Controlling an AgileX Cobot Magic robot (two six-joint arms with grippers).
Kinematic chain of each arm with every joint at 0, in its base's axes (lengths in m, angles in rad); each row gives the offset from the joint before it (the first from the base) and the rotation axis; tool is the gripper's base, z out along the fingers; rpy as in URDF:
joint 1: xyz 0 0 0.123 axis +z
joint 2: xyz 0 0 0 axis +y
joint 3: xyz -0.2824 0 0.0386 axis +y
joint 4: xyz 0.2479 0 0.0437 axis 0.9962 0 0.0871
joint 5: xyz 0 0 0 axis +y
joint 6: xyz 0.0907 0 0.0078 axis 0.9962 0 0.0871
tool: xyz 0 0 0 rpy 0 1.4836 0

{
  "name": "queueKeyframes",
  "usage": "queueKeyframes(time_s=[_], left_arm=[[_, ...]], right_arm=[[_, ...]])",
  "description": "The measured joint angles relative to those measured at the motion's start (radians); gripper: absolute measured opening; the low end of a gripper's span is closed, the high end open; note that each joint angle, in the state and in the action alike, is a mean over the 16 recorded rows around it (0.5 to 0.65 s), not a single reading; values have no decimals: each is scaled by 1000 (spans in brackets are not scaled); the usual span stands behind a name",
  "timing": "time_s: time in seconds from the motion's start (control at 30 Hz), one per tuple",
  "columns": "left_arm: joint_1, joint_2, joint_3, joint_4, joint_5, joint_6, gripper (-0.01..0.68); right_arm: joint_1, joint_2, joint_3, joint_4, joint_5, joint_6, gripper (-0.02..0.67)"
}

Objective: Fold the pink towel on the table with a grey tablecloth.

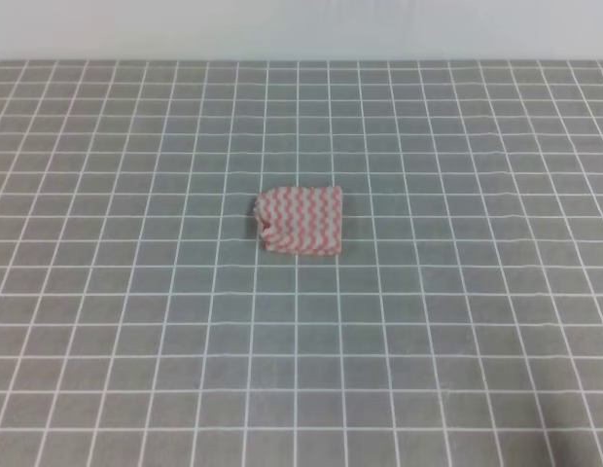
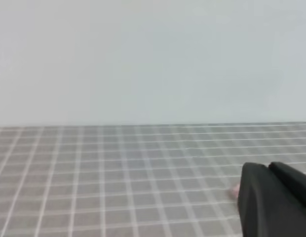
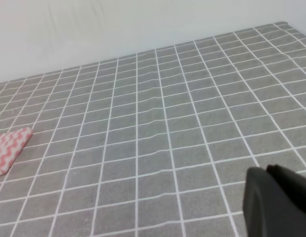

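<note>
Two dark pincer parts are seen at the near edge of the wrist views, the left pincer [image 2: 276, 197] low at the right of its picture and the right pincer [image 3: 279, 202] low at the right of its own. Whether either is open or closed cannot be told, as only a dark corner of each is shown. Nothing is seen to be held. Farther out, the grey gridded surface [image 1: 136, 341] is spread wide. Near its middle the pink towel [image 1: 300, 220] is laid, small and compact, apparently already folded, with a slight pucker at its left edge. The folding step is judged done or nearly so. At most, a tidying press on that left edge would be called for.
</note>
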Motion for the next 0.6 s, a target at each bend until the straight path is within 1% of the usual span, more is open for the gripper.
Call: queueKeyframes(time_s=[0.1,0.17,0.23,0.4,0.6], left_arm=[[30,-24,112,9,-121,0,-2],[43,-36,179,24,-167,0,-2],[51,-46,233,45,-179,0,-1],[64,-83,318,99,-134,0,-1],[79,-140,350,127,-58,-1,-1]], right_arm=[[0,0,0,0,0,0,-17],[0,1,0,0,0,0,-17],[0,1,2,0,0,0,-17],[0,2,2,0,0,0,-17],[0,3,2,0,-1,0,-17]])
